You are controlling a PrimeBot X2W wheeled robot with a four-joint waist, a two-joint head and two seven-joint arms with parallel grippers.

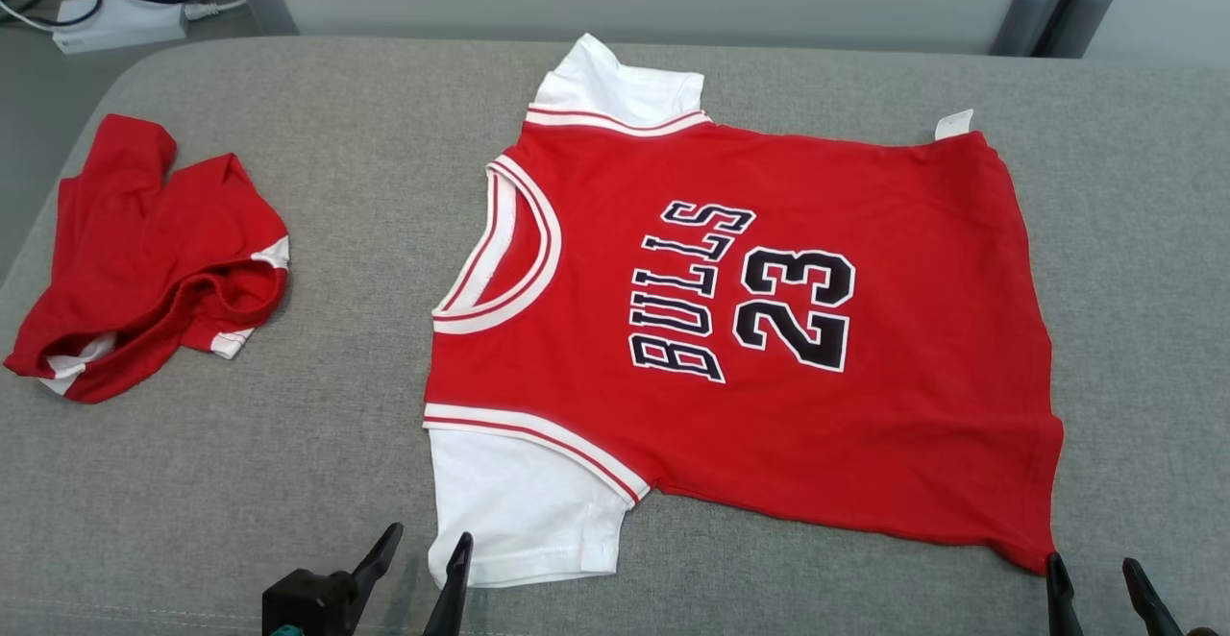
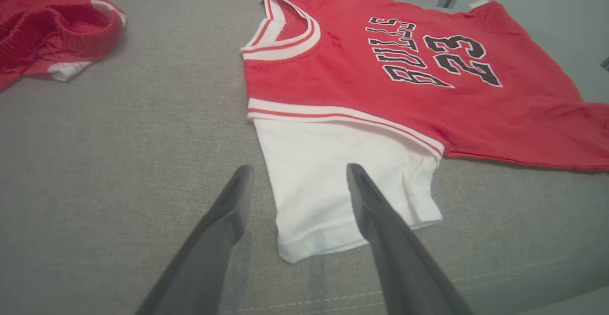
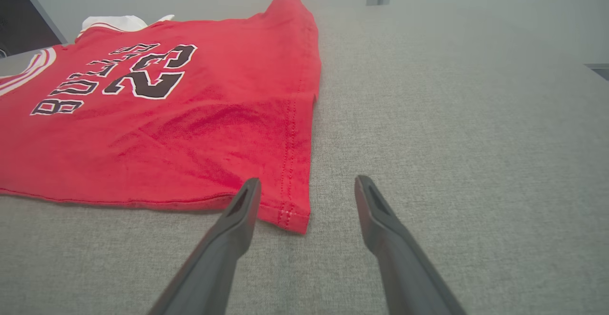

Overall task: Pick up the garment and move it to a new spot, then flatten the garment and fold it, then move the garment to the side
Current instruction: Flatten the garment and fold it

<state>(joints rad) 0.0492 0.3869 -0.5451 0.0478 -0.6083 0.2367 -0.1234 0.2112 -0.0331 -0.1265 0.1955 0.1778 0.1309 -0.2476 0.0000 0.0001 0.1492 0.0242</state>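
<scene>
One jersey (image 1: 750,329) flat; left end effector (image 1: 430,537), right end effector (image 1: 1093,564) (both agape)

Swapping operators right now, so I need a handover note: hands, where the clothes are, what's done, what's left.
Jersey: spread flat, print up, on the grey surface. A crumpled red garment lies apart from it on the robot's left.
Left hand: open, holding nothing, at the near white sleeve.
Right hand: open, holding nothing, at the near hem corner.
Done: laid out flat.
Left: fold it, then move it aside.
</scene>
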